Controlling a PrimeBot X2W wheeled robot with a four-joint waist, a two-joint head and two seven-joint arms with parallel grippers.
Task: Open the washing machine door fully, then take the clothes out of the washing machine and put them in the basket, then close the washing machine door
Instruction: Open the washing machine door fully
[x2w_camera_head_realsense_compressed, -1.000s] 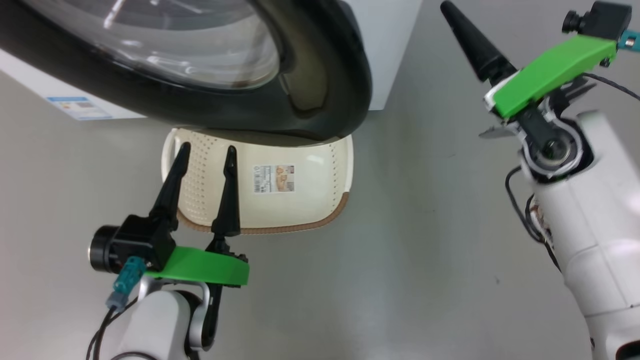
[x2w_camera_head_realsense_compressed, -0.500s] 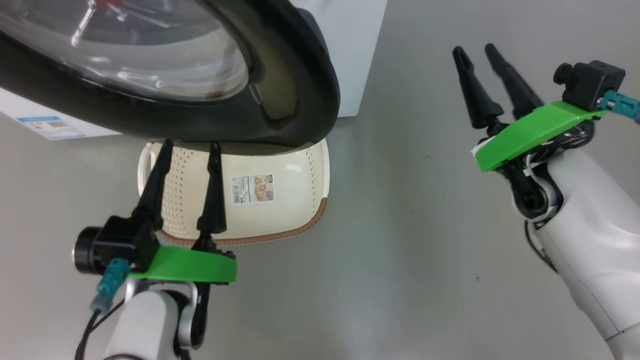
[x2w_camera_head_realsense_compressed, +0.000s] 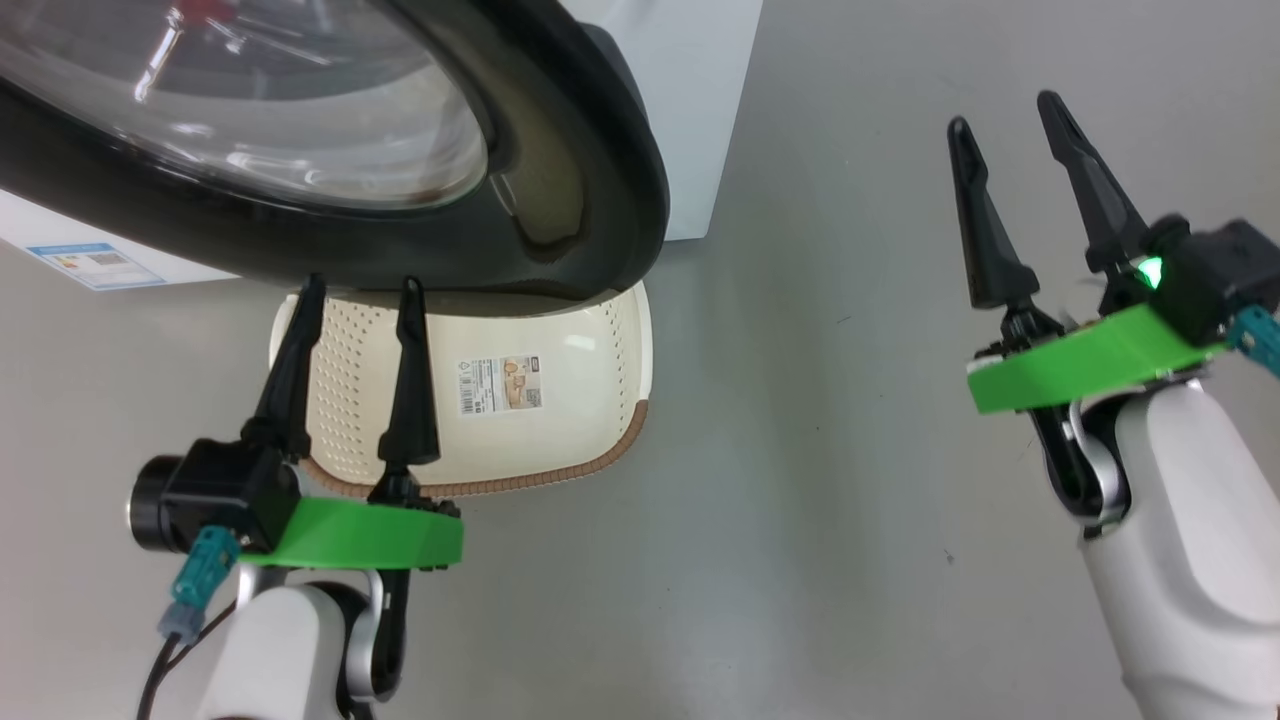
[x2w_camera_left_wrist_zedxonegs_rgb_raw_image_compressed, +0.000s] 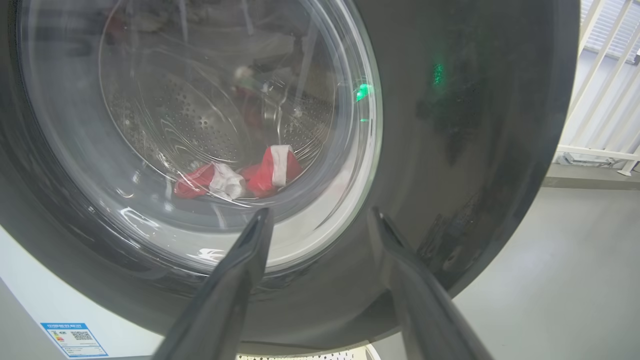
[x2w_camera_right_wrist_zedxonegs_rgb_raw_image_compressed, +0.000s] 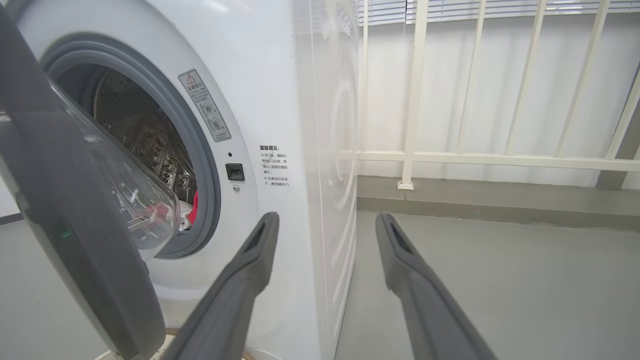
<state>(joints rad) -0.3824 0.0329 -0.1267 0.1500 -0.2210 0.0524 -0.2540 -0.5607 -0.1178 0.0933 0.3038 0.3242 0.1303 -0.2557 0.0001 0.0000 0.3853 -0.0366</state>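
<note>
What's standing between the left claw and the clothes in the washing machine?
The washing machine door. It is only partly open, and its glass bowl and black rim sit directly ahead of the open left claw. The clothes show through the glass behind it. In the head view the door also covers the basket's far edge.

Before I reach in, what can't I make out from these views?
- Head view: the far side of the basket is hidden under the door. The door's hinge side is cut off by the picture's edge.
- Left wrist view: the clothes show only through glare on the door, so their number is unclear.
- Right wrist view: the printed notice on the washing machine is too small to read.
</note>
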